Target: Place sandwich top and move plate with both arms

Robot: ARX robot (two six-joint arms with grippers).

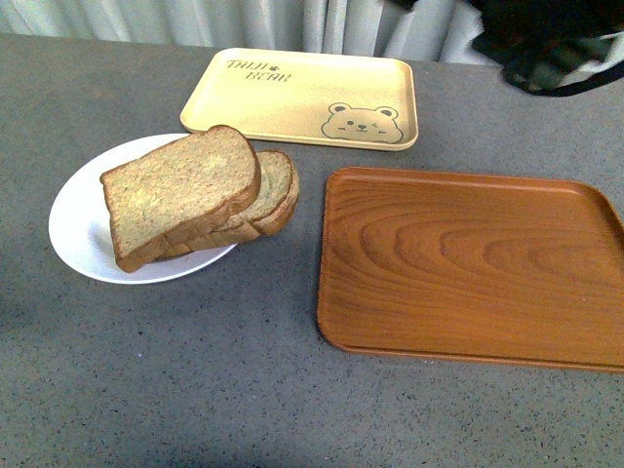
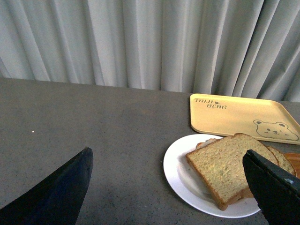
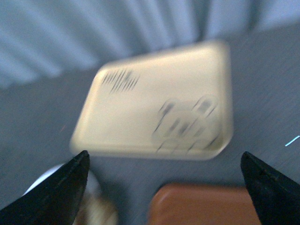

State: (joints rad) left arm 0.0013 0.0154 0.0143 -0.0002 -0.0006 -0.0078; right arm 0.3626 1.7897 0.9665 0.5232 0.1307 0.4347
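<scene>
Both jaws spread wide and empty, sandwich stacked on the plate

My left jaws are gaping with nothing in them, black tapered fingers (image 2: 56, 192) over the speckled grey worktop (image 1: 195, 370). The right jaws are just as wide, though that view's all blur. Just past the left ones is the sandwich top (image 1: 180, 190), a thick squarish wholemeal slice with grainy crumb and darker crust. It lies on a dome-ended slice (image 1: 278, 187) on the round white plate (image 1: 78, 229), long side running near-left to far-right, skewed to the trays. Smooth beige bear tray (image 1: 292, 97) behind, wood-grain tray (image 1: 468, 263) to the right.
</scene>
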